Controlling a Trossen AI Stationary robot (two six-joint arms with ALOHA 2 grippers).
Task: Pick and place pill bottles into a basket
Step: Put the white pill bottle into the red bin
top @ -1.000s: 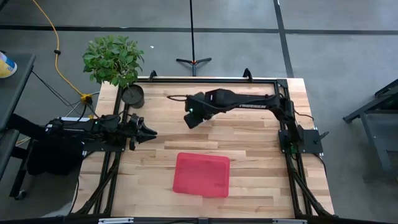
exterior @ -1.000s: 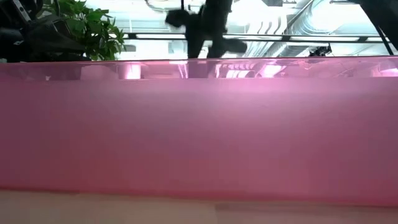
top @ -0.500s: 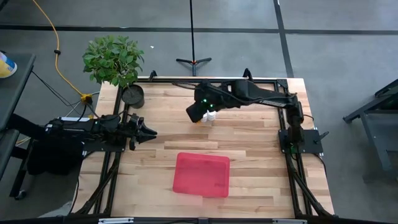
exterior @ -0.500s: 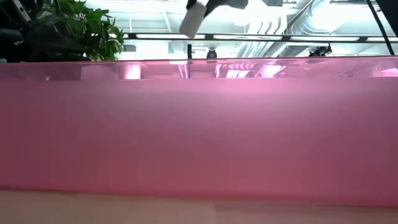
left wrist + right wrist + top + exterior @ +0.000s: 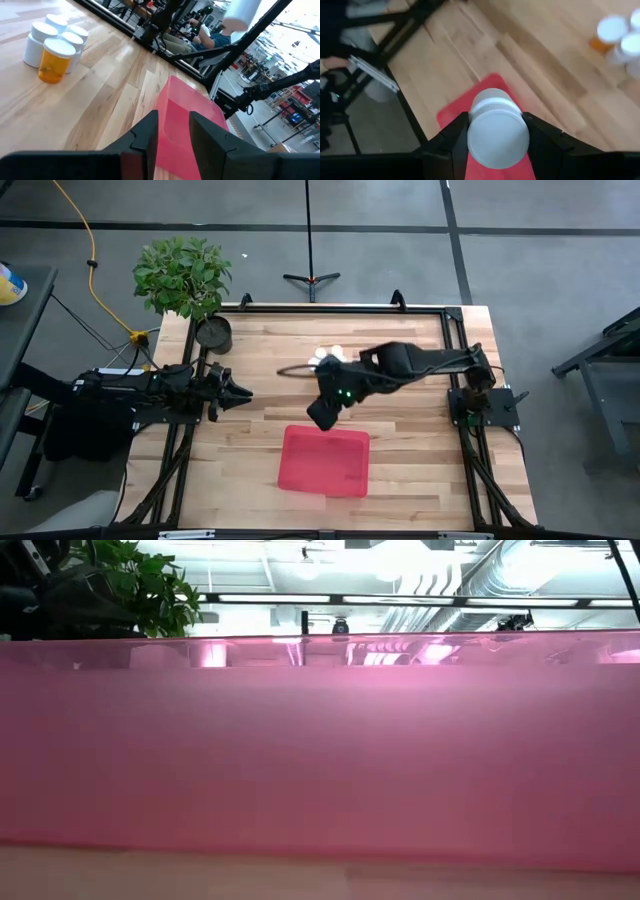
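High view looks straight down; low view sits against the basket (image 5: 320, 750), which both wrist views share

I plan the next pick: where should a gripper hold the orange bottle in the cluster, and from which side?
Probably grip the orange bottle across its round body just below the white cap, coming from above. It stands upright at the cluster's edge, and white bottles crowd its other side.

Plant (image 5: 182, 272): leafy green, off table's far-left corner.
Pot (image 5: 213, 333): dark, round, on table nr that corner.
Table (image 5: 420, 430): light wood planks, black frame round edges.
Tripod stand (image 5: 311, 277): on grey floor behind table.
Yellow cable (image 5: 92, 275): on floor, left side.
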